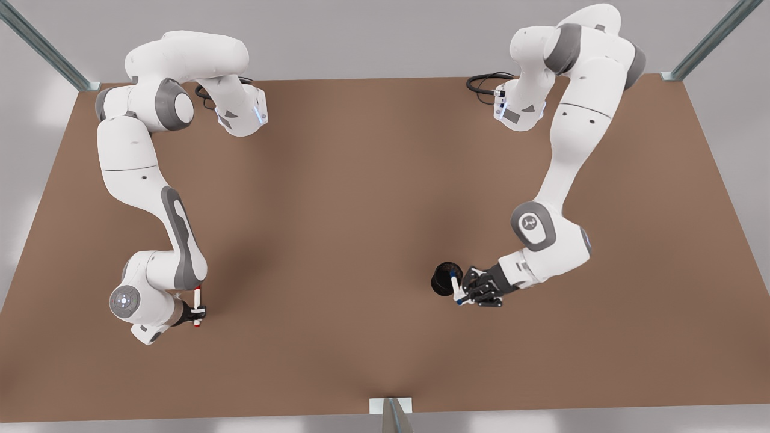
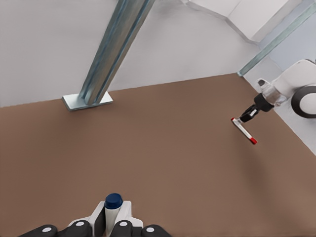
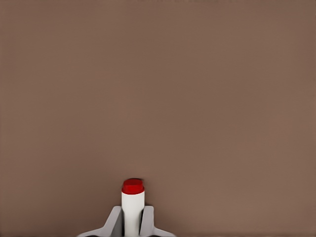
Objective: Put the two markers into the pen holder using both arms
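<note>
While the left arm is bent low with its wrist turned sideways, the left pincer (image 1: 466, 293) is clenched on the blue-capped marker (image 1: 455, 288), held just beside the pen holder (image 1: 446, 278) on the bench (image 1: 361, 210). Well apart from the pen holder, the right arm is folded down; the right pincer (image 1: 198, 311) is clamped round the red-capped marker (image 1: 197, 305), cap towards the bench. No writing can be read.

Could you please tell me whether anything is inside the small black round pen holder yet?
The black cylindrical pen holder looks empty, though its dark interior hides the bottom. The left gripper holds the blue-capped white marker beside it; the right gripper holds the red-capped marker far off.
</note>
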